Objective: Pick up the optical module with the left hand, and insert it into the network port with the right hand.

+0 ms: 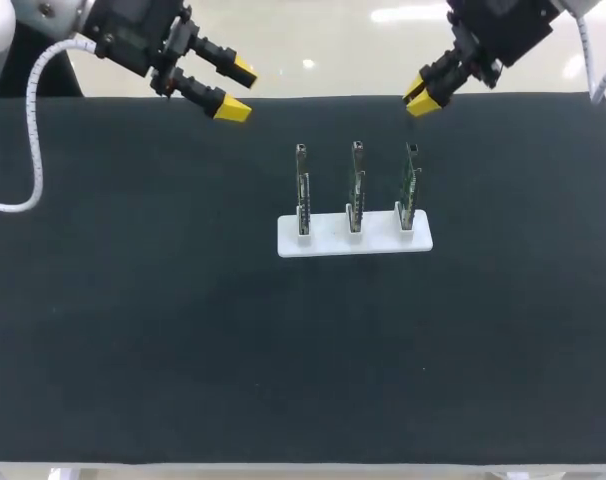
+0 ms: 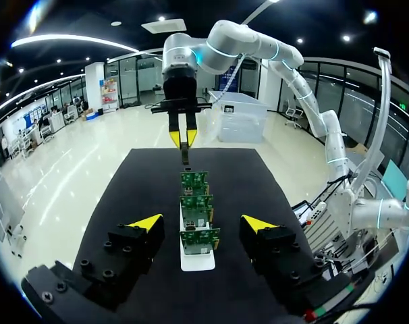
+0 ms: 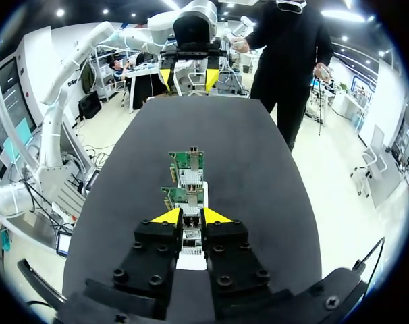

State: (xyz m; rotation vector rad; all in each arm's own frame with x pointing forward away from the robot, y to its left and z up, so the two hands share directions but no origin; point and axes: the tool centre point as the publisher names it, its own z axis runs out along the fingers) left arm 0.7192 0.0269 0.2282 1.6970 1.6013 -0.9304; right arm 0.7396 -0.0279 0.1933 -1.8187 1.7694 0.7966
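The left claw (image 2: pixel 203 223) hangs spread wide over the far left of the dark bench (image 1: pixel 133 300), holding nothing. Across from it the right claw (image 3: pixel 191 216) hovers with its tips pressed nearly together on something small. Between them three circuit boards (image 1: pixel 356 185) stand upright in a white holder (image 1: pixel 323 240). A small dark piece, probably the optical module (image 1: pixel 413 150), is held between the right claw's tips, at the board nearest the right arm; whether it is seated cannot be told. The risks look plain. The boards stand close together, so a wide claw coming down could clip a neighbour. The holder seems to rest loose, so a skewed push at the port could tip or slide it. A pinch off centre could twist the module at handover.
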